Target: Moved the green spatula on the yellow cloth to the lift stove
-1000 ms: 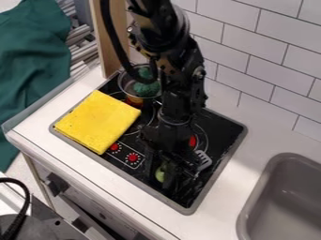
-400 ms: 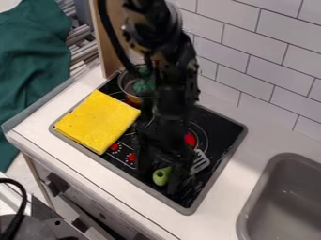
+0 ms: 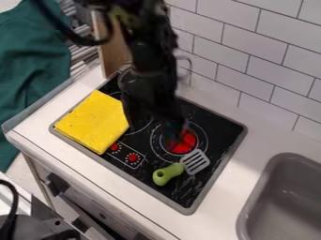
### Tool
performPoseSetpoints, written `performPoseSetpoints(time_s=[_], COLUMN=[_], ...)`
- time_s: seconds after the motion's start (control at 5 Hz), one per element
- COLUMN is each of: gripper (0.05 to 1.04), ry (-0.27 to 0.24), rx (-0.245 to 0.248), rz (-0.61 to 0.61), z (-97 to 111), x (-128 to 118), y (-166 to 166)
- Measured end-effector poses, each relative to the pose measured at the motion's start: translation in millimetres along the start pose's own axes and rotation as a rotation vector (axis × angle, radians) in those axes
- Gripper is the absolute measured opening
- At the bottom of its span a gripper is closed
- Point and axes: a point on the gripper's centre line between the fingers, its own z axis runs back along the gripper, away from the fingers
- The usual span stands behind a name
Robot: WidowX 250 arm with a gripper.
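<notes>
The spatula (image 3: 178, 169) lies on the stove (image 3: 220, 136), toward the stove's near corner, its green handle pointing to the front edge. The gripper (image 3: 155, 123) hangs over the stove's middle, apart from the spatula; its jaws are too blurred to tell. The yellow cloth (image 3: 94, 121) covers the stove's left part, and 2 red knobs (image 3: 133, 157) sit by the front edge.

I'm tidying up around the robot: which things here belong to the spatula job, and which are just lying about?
For the job:
green-handled spatula
black stove under it
yellow cloth

Just about:
dark green fabric
pot, partly hidden by the arm
grey sink
</notes>
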Motion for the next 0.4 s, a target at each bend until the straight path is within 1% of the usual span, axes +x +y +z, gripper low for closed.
performPoseSetpoints(time_s=[0.2,0.4], gripper=[1.004,1.004], ry=[0.028,0.056], rx=[0.014,0.044], rz=[-0.011,-0.015], z=[-3.2,-8.0], x=[8.3,17.1], y=[6.5,7.7])
